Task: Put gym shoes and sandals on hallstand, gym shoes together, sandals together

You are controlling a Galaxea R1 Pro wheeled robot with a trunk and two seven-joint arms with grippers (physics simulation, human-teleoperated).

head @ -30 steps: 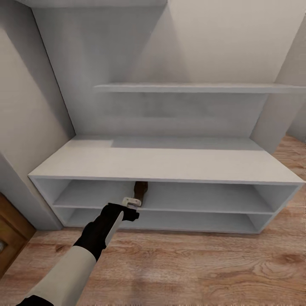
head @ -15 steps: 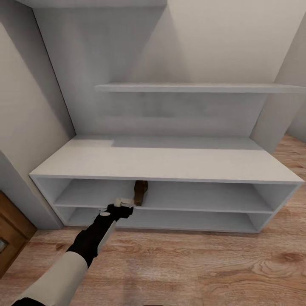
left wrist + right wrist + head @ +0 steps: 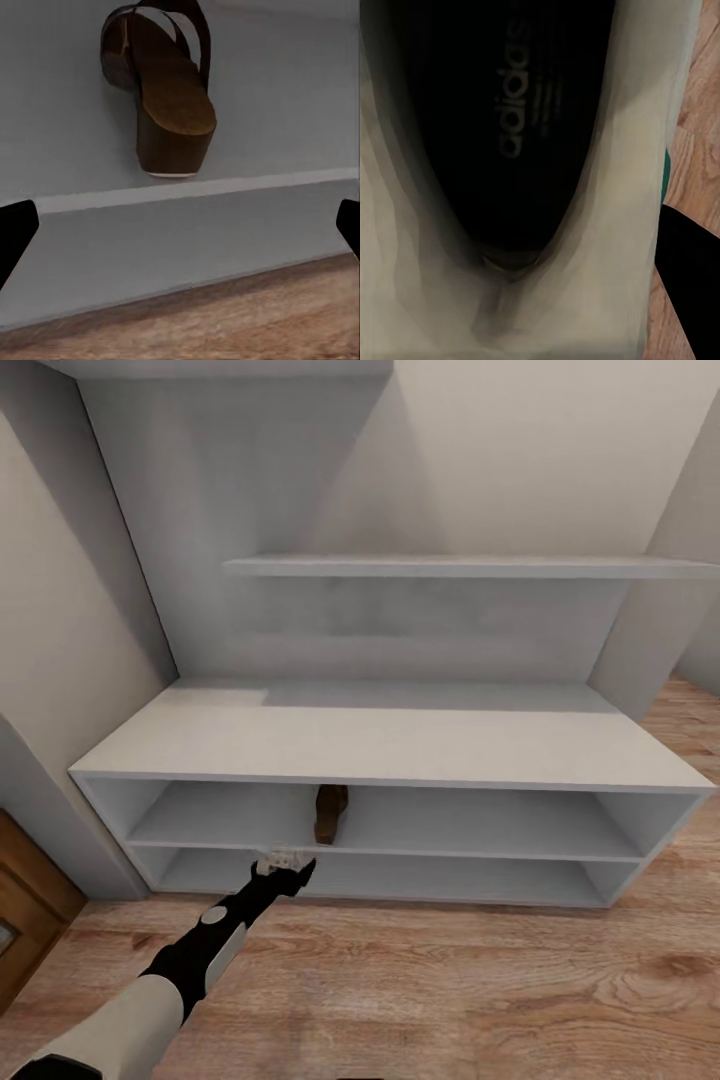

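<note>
Item: one sandal (image 3: 330, 812), dark brown with tan footbed, standing on the upper open shelf of the hallstand (image 3: 390, 735), heel toward the shelf's front edge and well off the corridor floor (image 3: 450, 980), as the task requires. Left gripper (image 3: 285, 859): just in front of that shelf edge, fingers spread wide, holding nothing, the sandal lying apart from it, which suits a release already made. Right gripper: its wrist camera looks straight into a gym shoe (image 3: 510, 150), dark insole with printed logo, white upper; probably gripped for carrying, though the fingers' hold cannot be made out. Bench top and floating shelves bare.
</note>
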